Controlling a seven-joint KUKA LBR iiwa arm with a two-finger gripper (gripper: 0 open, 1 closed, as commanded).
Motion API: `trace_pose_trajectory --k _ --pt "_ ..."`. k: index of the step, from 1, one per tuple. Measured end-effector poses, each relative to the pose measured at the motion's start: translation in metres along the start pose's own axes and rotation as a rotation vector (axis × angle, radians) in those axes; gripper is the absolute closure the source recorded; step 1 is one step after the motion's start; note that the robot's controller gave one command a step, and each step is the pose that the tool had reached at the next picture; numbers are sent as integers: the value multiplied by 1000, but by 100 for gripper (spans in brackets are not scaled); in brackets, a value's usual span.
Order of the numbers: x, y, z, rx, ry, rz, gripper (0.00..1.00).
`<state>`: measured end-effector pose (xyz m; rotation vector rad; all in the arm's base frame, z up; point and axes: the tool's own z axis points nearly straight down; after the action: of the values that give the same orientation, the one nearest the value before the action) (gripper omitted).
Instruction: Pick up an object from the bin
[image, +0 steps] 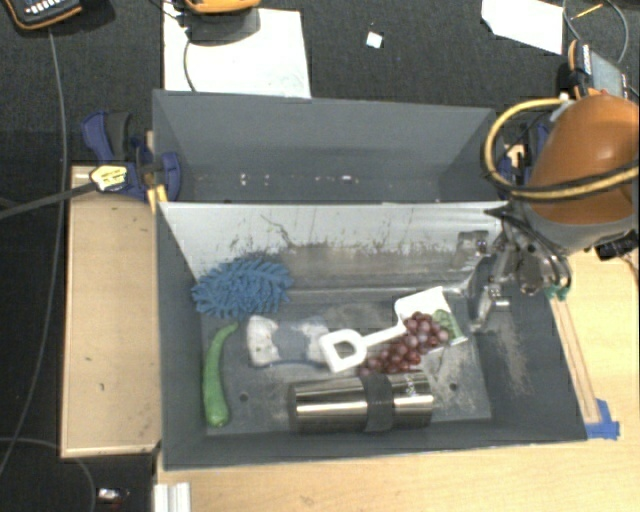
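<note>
Against the near wall of the grey bin (520, 385), a steel cylinder (362, 405) with a black band is laid on its side. To its left, a green pod (215, 375) is stretched along the floor. Just behind the cylinder, a white scoop (345, 348) is found between a crumpled clear wrapper (272, 340) and a bunch of dark red grapes (410, 340), right of the middle. The scoop's white blade (425, 303) is seen at the grapes' far edge. The pincer (478, 305) is held low just right of blade and grapes; whether it is apart or together cannot be told. Farther back on the left, a blue fluffy duster (243, 285) is rested by the sloping back wall.
</note>
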<state>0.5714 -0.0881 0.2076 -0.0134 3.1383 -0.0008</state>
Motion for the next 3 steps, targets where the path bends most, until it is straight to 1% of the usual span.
trace_pose_trajectory --k 1,2,3 --pt "0 0 0 0 0 0 0" --pt "-4 46 78 -3 3 -108 0" --pt "-4 44 79 0 -5 -101 0"
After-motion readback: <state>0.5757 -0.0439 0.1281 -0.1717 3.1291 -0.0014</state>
